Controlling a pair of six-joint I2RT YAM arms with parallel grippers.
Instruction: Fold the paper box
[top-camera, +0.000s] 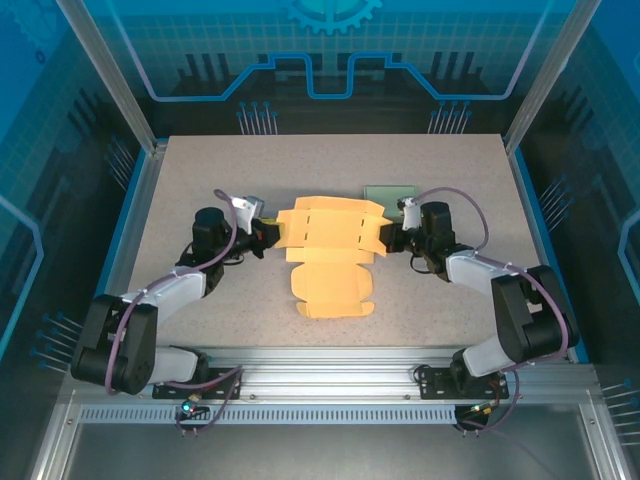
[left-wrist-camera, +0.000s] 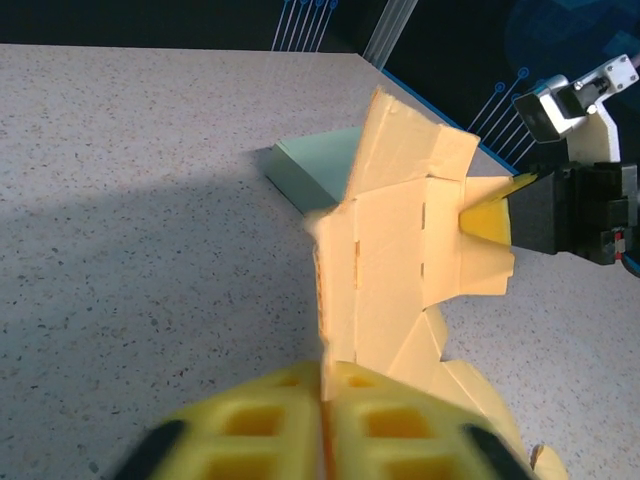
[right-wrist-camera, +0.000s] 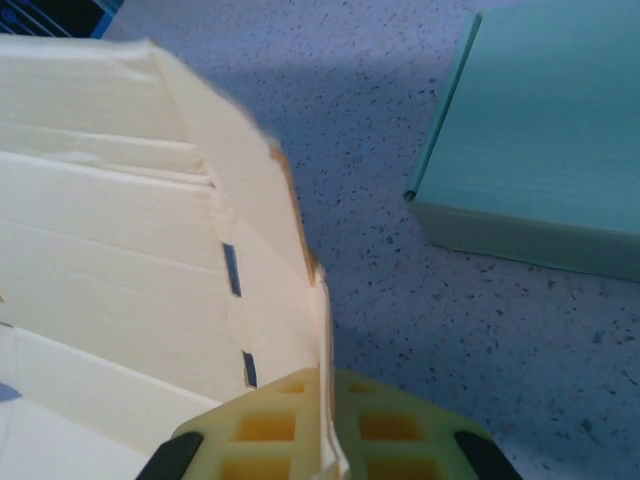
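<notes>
The paper box (top-camera: 330, 250), a thin yellow die-cut cardboard blank, lies mid-counter (top-camera: 200, 180) between the arms, near a teal box (top-camera: 390, 192). It looks light, stiff only between its creases and easy to crumple, so the end flaps seem the best holds. The left end effector (top-camera: 268, 236) is clenched on the left flap edge, the right end effector (top-camera: 392, 236) on the right one. The main band runs left to right, and the tabbed lid panel points toward the arm bases.

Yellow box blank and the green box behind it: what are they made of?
Yellow box blank: looks like thin matte card, going by the die-cut slots, crisp creases and flaps standing bent. Green box: probably matte paperboard too, with a folded edge seam; not certain.
</notes>
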